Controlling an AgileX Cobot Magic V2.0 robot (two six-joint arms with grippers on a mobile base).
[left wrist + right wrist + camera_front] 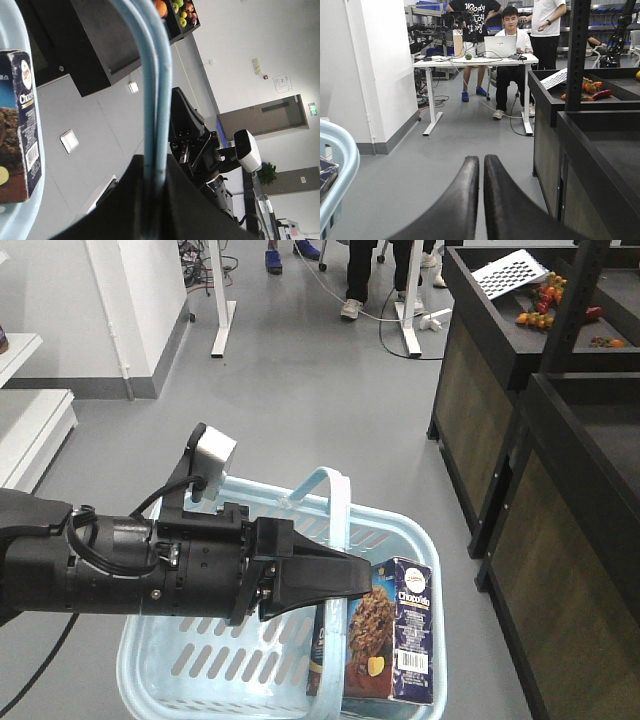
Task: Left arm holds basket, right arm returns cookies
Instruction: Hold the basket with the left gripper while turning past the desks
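- White "Chocofello" lettering on dark navy cookies box (400, 625), lower right of front view; small white logo above it too small to read.
- White barcode label (412, 661) low on box side; digits illegible.
- Left wrist view, left edge: "Choco", rest cut off, on same box (20, 125).
- Right wrist view, top centre: white "Woody" on black T-shirt (472, 10).
- Wall notice (282, 82), right of left wrist view: unreadable.
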